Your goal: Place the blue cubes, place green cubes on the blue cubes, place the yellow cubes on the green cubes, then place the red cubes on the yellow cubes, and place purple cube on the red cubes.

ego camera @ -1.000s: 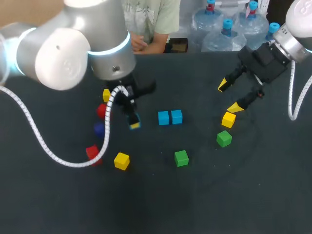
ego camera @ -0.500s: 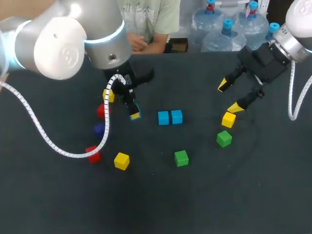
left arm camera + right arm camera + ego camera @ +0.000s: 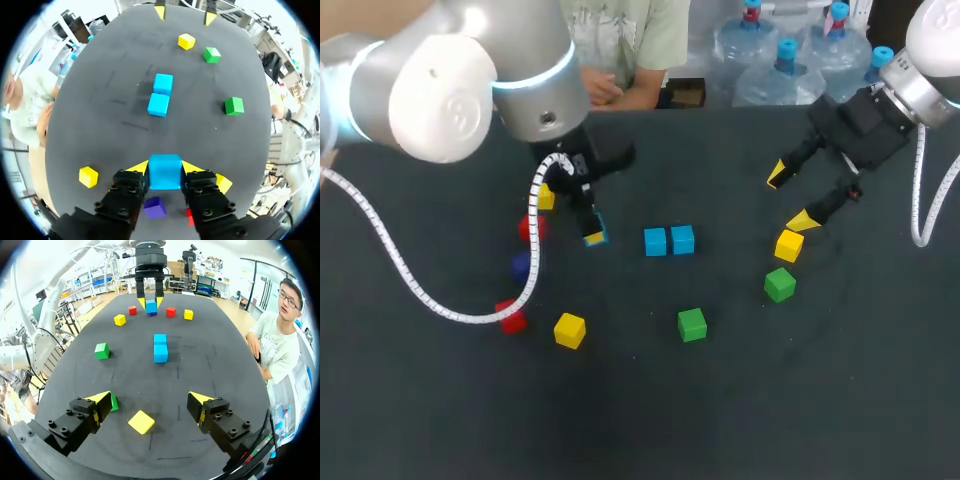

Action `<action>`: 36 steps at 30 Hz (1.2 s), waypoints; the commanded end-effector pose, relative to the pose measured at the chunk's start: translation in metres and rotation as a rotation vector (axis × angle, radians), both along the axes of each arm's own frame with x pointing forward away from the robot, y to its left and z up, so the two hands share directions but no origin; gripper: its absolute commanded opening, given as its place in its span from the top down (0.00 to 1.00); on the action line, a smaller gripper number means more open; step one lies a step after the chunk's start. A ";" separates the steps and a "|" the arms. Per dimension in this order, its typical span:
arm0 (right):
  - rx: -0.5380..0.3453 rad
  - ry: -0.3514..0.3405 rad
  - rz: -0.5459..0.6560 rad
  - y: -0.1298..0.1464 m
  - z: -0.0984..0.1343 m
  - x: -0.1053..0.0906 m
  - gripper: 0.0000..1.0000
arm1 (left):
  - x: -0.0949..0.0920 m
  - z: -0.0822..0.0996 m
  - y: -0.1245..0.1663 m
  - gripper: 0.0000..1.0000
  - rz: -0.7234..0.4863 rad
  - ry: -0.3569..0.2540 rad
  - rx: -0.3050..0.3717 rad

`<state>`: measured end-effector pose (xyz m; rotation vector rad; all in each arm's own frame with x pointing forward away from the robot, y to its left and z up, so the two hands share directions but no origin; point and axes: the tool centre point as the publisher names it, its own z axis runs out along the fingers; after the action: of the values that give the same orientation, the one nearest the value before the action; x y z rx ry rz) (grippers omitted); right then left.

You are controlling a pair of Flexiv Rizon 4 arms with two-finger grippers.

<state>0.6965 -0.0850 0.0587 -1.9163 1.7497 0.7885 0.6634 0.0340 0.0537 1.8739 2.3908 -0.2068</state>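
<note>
My left gripper [image 3: 592,236] [image 3: 165,167] is shut on a blue cube [image 3: 165,171], held well above the table, left of a pair of blue cubes [image 3: 668,240] [image 3: 160,94] that stand close together. To the left of the gripper are a purple cube [image 3: 522,266] [image 3: 154,207], two red cubes [image 3: 527,228] [image 3: 512,318] and yellow cubes [image 3: 544,197] [image 3: 570,330]. My right gripper [image 3: 790,198] [image 3: 150,402] hangs open over the right side, above a yellow cube [image 3: 789,245] [image 3: 141,421] and a green cube [image 3: 780,284]. Another green cube [image 3: 692,324] [image 3: 102,350] lies nearer the front.
The dark table [image 3: 740,400] has free room across its front and right. My left arm's white cable [image 3: 410,285] loops over the table's left part, near the red cube at the front.
My left gripper has carried the blue cube a little farther back on the table and slightly higher. The right arm and the cubes on the table have not moved.
</note>
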 end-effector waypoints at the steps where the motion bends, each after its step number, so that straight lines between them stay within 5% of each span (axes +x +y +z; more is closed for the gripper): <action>1: 0.002 -0.001 0.000 0.000 0.000 0.000 0.00 | 0.022 -0.012 -0.023 1.00 -0.049 0.056 0.035; 14: 0.002 -0.001 0.000 0.000 0.000 0.000 0.00 | 0.037 -0.032 -0.043 1.00 -0.117 0.108 0.097; 26: 0.002 -0.001 0.000 0.000 0.000 0.000 0.00 | 0.023 -0.046 -0.032 1.00 -0.083 0.120 0.096; 36: 0.002 -0.001 0.000 0.000 0.000 0.000 0.00 | 0.029 -0.059 -0.035 1.00 -0.106 0.108 0.058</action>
<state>0.6965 -0.0850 0.0587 -1.9162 1.7498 0.7886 0.6921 -0.0020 -0.0035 2.0660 2.4005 -0.2500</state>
